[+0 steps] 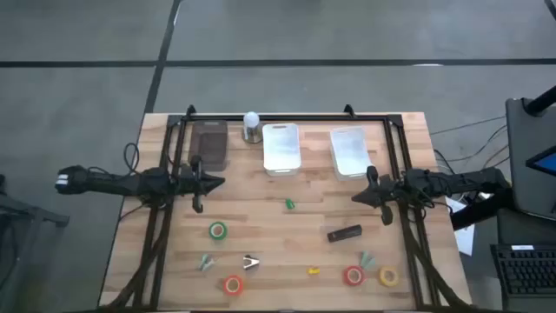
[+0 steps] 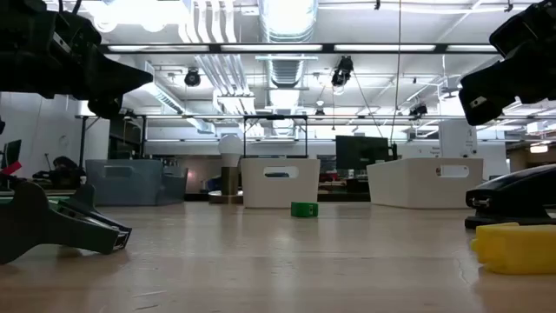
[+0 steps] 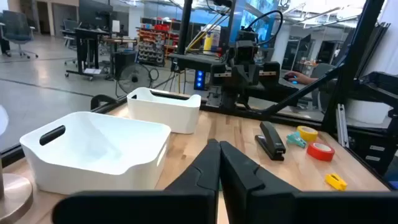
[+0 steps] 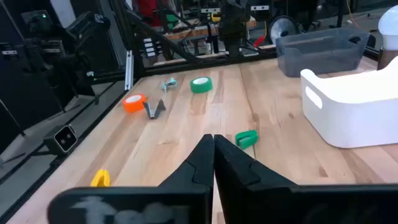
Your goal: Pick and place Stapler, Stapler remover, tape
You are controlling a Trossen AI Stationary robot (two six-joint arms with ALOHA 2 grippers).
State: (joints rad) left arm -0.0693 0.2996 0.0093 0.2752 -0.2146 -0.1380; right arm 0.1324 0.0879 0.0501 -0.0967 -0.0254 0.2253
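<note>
On the desk (image 1: 174,269), three bins stand in a row at the far edge. The stapler (image 1: 345,233) lies right of centre. Two tape rolls (image 1: 370,276) lie near-right, beside each other; two others (image 1: 225,257) lie near-left, with a stapler remover (image 1: 251,263) between them.
</note>
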